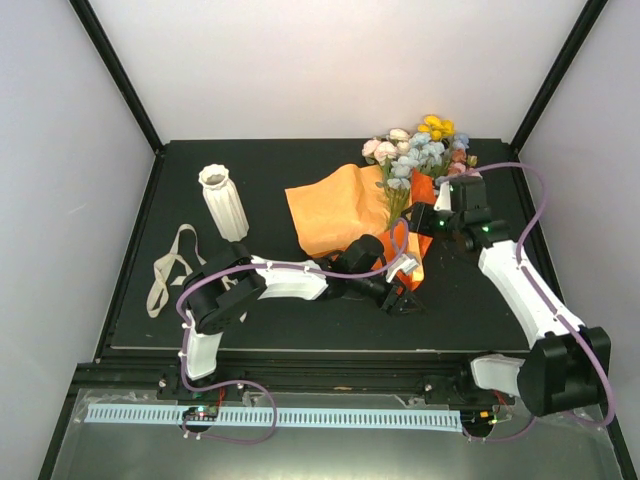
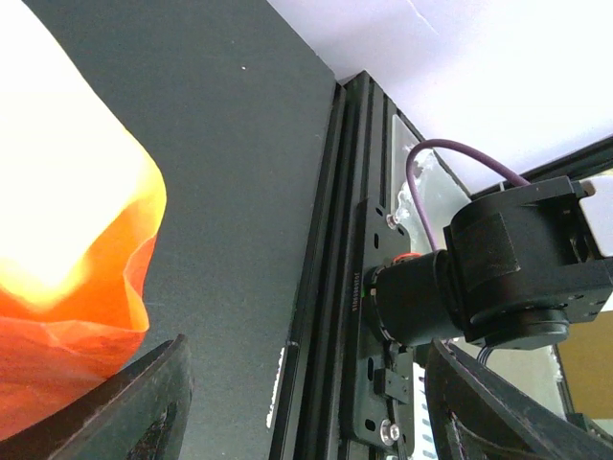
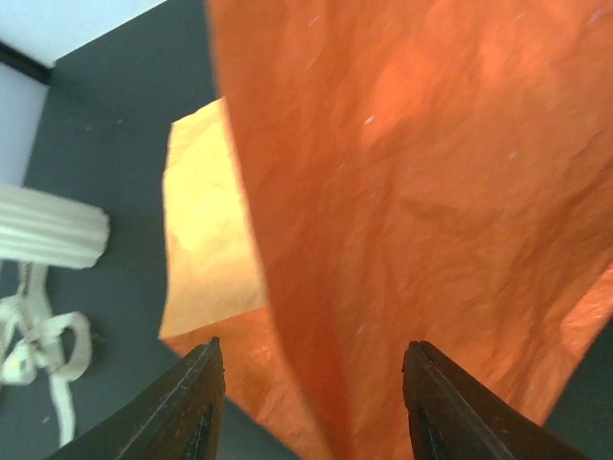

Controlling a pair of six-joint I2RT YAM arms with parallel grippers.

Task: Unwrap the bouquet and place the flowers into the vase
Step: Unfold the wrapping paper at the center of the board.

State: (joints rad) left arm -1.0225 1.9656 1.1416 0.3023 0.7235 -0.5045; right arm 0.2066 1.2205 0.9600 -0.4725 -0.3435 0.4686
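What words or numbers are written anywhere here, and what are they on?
No text here can be read.
Tiny white print on the black bracket at the table edge: too small and blurred to read.
Vase, orange paper, ribbon: no writing shows.

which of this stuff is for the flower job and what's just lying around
For the job: bouquet, flowers, vase.
Lying about: ribbon.
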